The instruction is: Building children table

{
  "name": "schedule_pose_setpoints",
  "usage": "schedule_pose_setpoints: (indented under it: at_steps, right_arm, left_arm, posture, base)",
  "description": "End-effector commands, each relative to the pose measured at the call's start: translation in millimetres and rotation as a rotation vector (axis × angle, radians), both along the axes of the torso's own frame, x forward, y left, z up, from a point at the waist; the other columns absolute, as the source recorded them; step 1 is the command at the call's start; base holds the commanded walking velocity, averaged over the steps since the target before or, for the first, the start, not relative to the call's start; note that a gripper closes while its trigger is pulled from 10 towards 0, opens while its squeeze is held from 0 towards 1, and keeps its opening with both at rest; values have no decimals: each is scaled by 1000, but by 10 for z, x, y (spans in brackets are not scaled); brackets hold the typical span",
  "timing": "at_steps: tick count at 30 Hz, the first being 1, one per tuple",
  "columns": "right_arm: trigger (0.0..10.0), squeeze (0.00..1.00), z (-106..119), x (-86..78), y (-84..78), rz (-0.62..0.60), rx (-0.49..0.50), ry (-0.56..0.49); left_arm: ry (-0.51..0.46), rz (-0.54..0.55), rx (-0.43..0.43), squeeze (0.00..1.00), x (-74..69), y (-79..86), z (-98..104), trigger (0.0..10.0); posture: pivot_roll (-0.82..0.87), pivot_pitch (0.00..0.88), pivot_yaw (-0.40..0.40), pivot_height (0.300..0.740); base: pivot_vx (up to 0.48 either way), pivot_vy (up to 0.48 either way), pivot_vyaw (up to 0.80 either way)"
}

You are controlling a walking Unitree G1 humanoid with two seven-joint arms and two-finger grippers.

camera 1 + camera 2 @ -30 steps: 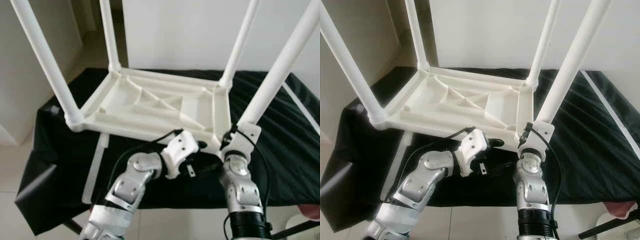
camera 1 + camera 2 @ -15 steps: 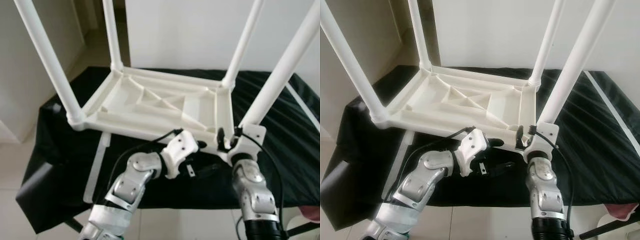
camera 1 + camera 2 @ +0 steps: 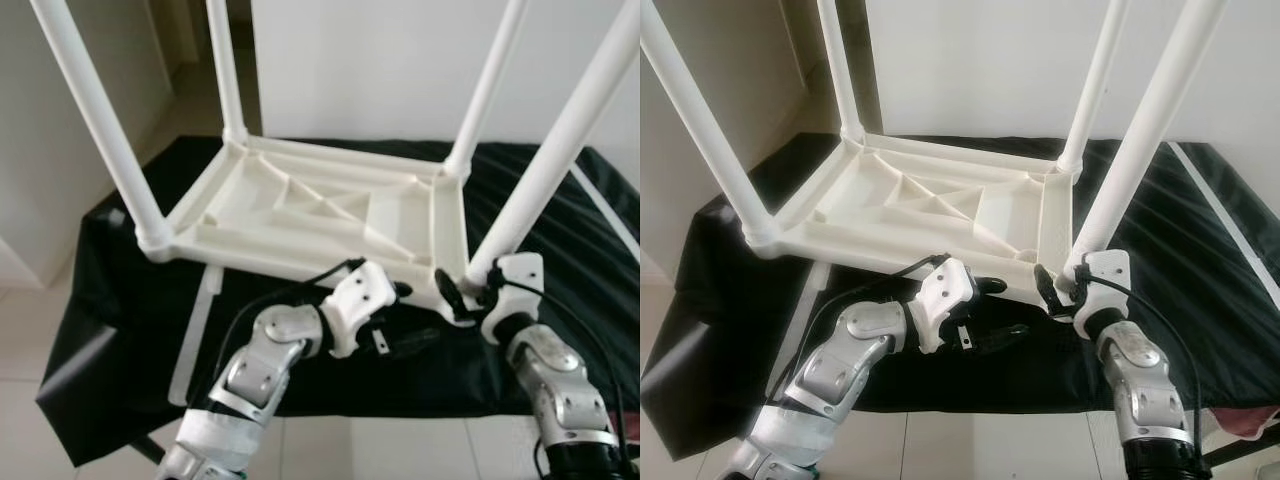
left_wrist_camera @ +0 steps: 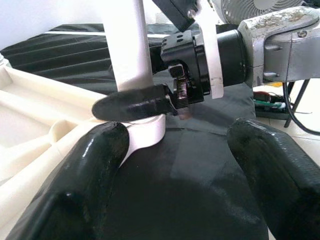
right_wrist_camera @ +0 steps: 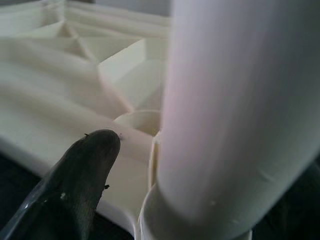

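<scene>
We've got our right gripper (image 3: pixel 1065 288) spread around the table (image 3: pixel 320 205) leg (image 3: pixel 560 140) base, left gripper (image 3: pixel 1002 312) spread open at the near edge.

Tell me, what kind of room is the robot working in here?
Probably a room in a home, used as a makeshift assembly spot. A white plastic children's table lies upside down, legs up, on a surface draped in black cloth. Pale floor tiles and plain white walls surround it.
</scene>
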State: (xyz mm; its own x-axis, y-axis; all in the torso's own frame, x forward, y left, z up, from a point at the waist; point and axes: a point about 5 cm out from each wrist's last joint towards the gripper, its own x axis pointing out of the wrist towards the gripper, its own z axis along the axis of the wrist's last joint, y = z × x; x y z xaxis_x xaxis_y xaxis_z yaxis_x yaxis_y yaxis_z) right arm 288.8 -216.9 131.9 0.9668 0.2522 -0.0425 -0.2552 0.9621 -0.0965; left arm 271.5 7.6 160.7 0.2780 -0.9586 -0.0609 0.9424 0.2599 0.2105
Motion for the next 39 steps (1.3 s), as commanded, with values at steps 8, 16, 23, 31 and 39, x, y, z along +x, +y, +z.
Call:
schedule_pose_setpoints:
  at_steps: [8,16,23,31,39]
  right_arm:
    - [10000,0,57,115,-126,176,-127,9]
    - [1608,0,1,147,-169,217,-157,49]
    - [0,0,-38,110,-190,241,-154,57]
    - [10000,0,-88,65,-222,186,-83,97]
    - [10000,0,-35,102,-186,-25,1,121]
  left_arm:
    - [-13,30,11,0,37,-25,1,10000]
    - [-17,27,17,0,38,-19,-3,10000]
    - [-15,26,16,0,33,-26,-7,10000]
    - [-13,22,15,0,31,-32,-15,10000]
    - [-11,14,11,0,7,-41,-22,10000]
  posture:
    - [-5,0,-8,740]
    - [-1,0,-8,740]
    - [-6,0,-7,740]
    - [-10,0,-11,740]
    - [-20,0,-15,740]
  base:
    - [0,0,0]
    - [0,0,0]
    - [0,0,0]
    - [0,0,0]
    - [0,0,0]
